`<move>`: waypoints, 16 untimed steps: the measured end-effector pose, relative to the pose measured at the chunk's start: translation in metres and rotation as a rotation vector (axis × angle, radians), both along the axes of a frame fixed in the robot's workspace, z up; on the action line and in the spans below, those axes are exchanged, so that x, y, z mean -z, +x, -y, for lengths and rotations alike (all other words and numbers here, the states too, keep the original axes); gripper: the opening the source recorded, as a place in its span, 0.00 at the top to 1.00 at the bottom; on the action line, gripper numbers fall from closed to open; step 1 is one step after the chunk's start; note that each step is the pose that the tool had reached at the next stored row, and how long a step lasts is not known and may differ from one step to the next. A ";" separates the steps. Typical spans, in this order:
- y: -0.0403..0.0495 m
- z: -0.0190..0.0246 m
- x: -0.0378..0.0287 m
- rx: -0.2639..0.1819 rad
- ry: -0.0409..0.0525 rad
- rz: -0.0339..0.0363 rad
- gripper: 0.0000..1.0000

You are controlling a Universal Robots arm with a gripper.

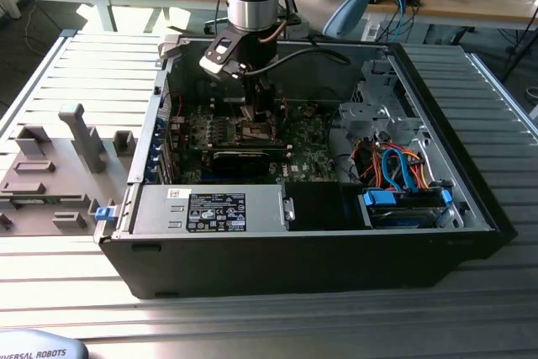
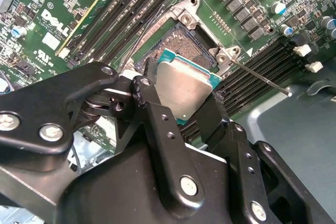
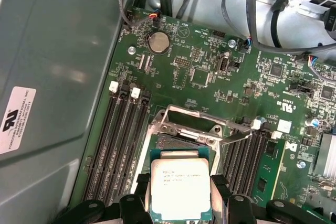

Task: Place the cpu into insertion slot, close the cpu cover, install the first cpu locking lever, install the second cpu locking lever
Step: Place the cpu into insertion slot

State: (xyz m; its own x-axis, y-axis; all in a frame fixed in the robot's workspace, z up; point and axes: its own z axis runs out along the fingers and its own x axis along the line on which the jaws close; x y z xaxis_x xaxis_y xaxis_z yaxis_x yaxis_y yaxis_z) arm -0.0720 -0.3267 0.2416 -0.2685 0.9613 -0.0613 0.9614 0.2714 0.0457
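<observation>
Cpu (image 2: 186, 90) is clamped by two opposite edges in the gripper (image 2: 178, 103), silver top up, and is held tilted over the near part of the insertion slot (image 2: 184, 43). Whether it touches the socket cannot be told, and it is judged not yet seated. For a good placement it should be levelled, squared to the metal rim and lowered straight. No sideways slide should be allowed across the contact field, and it should be let go only once it lies flat. Beyond the socket, the cpu cover (image 3: 181, 113) is raised and a thin locking lever (image 2: 262, 80) is swung aside, so the way down is judged free. Grey print is carried on the chip's top in the first wrist view, white lettering on the green board (image 3: 210, 51) and a white label (image 3: 16, 119) on the case wall; none is spelt out. In the exterior view a stickered power supply (image 1: 217, 212) lies at six o'clock from the gripper, and grey fixtures (image 1: 84, 136) on the bench (image 1: 101, 56) lie at nine o'clock.
</observation>
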 end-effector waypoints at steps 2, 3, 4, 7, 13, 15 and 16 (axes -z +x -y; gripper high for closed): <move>0.0000 0.0000 0.0000 0.004 -0.0002 0.0000 0.46; 0.0000 0.0000 0.0000 0.006 -0.0002 0.0000 0.46; 0.0000 0.0000 0.0001 0.008 -0.0003 0.0000 0.46; 0.0000 0.0000 0.0001 0.015 -0.0005 0.0000 0.46; 0.0000 0.0000 0.0002 0.027 -0.0006 0.0000 0.46; 0.0000 0.0000 0.0002 0.032 -0.0006 0.0000 0.46; 0.0000 0.0000 0.0002 0.033 -0.0006 0.0000 0.46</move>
